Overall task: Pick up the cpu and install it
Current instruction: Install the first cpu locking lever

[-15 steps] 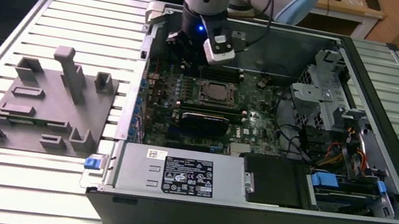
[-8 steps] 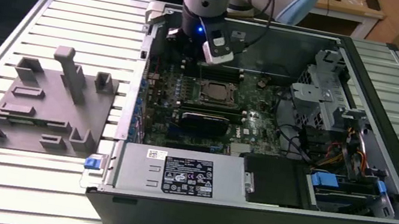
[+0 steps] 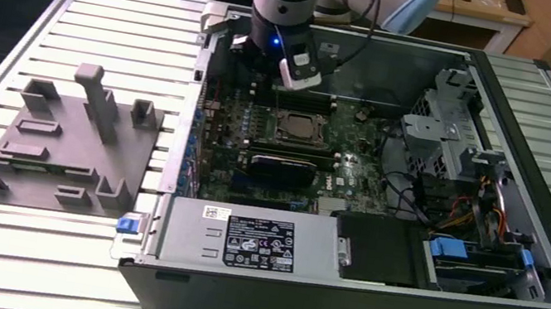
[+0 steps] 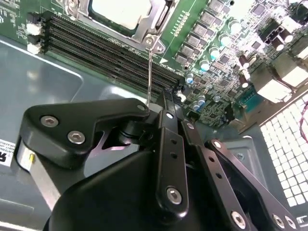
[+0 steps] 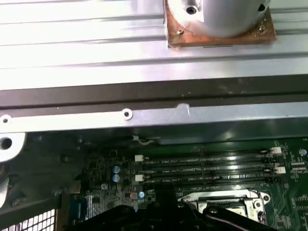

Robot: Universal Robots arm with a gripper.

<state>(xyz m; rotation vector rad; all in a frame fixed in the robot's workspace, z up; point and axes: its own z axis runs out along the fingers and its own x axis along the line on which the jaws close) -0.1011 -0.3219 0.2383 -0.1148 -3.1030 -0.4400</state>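
Observation:
The cpu (image 4: 122, 12), a flat square chip with a silvery-white top, lies inside the metal socket frame (image 4: 147, 36) on the green motherboard (image 4: 211, 33). In the exterior view the cpu (image 3: 297, 125) sits in the middle of the open computer case. My gripper (image 3: 266, 56) hangs inside the case just behind the socket, beside the memory slots (image 4: 106, 45). In the second wrist view my gripper (image 4: 168, 98) looks shut with nothing between the fingers. A thin metal socket lever (image 4: 150, 72) runs from the frame's corner to the gripper's tips. The first wrist view has the socket frame (image 5: 226, 198) just beyond the gripper (image 5: 163, 214).
A grey plastic fixture block (image 3: 64, 144) lies on the slatted table at the exterior view's left. Within the case (image 3: 529, 247) are a power supply (image 3: 250, 238) in front and drive bays with cables (image 3: 464, 169) at the right. The case wall (image 5: 144, 115) is close behind the gripper.

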